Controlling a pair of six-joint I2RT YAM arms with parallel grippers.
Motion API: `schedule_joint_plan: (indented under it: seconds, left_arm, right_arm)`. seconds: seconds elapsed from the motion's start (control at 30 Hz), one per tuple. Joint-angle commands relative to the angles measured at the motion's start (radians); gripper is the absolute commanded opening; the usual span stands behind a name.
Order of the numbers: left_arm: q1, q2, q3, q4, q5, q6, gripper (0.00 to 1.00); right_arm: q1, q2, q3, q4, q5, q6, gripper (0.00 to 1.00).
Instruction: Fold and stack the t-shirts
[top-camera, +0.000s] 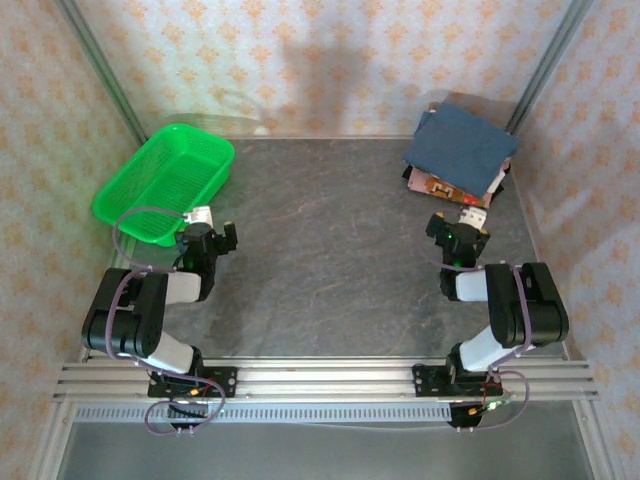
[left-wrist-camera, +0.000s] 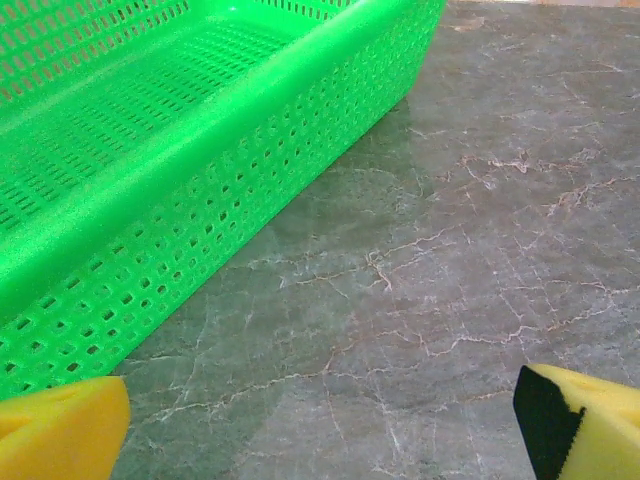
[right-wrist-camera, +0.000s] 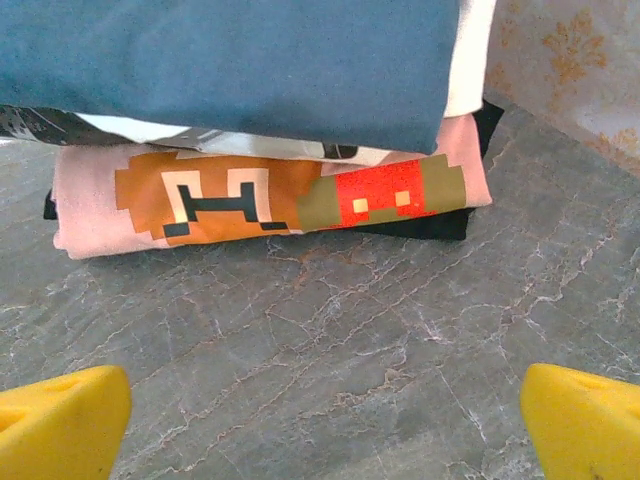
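Top external view first: the t-shirts (top-camera: 458, 160) sit in a folded pile at the far right corner of the grey marbled desk (top-camera: 330, 250), right up by the patterned wall. The slate-blue shirt (top-camera: 464, 143) is on top, and the printed shirt (top-camera: 437, 186) pokes out at the pile's near edge. Over on the far left is a green mesh basket (top-camera: 165, 185), nothing inside it. The left pincer (top-camera: 208, 238) hangs just beside the basket's near end. The right pincer (top-camera: 457, 232) hangs near the pile, apart from it.

Left wrist view now: the basket's perforated wall runs across the upper left, bare desk to its right. The left yellow fingertips (left-wrist-camera: 60, 432) sit at the bottom corners, spread wide, jaws released, nothing between them.

Right wrist view: the pile is straight ahead. Slate-blue shirt on top, a white shirt (right-wrist-camera: 468, 70) with black patches under it, then the printed shirt showing orange, brown and red blocks, with a sliver of black cloth beneath. The right yellow fingertips (right-wrist-camera: 590, 425) are wide apart, released, gripping nothing, desk between them and the pile.
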Motion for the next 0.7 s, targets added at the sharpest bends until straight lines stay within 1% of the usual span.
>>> schedule_joint_plan:
  seconds: [0.0, 0.07, 0.17, 0.33, 0.53, 0.67]
  left_arm:
    - [-0.004, -0.01, 0.025, 0.02, -0.001, 0.033, 1.0]
    - [-0.005, -0.009, 0.026, 0.023, -0.004, 0.035, 1.0]
    - [-0.005, -0.006, 0.024, 0.028, -0.004, 0.034, 1.0]
    - [-0.005, -0.008, 0.024, 0.027, -0.003, 0.034, 1.0]
    - [-0.006, -0.007, 0.023, 0.027, -0.006, 0.035, 1.0]
    - [-0.007, -0.008, 0.023, 0.026, -0.006, 0.037, 1.0]
  right_arm:
    - [0.003, -0.007, -0.013, 0.02, 0.007, -0.014, 0.99]
    - [0.003, 0.002, -0.002, 0.018, 0.004, -0.016, 0.99]
    - [0.003, 0.001, 0.014, -0.016, -0.05, -0.038, 0.99]
    - [0.003, 0.002, 0.025, -0.036, -0.096, -0.057, 0.99]
    - [-0.003, 0.012, 0.041, -0.055, -0.11, -0.05, 0.99]
    - [-0.004, 0.003, 0.022, -0.029, -0.107, -0.051, 0.99]
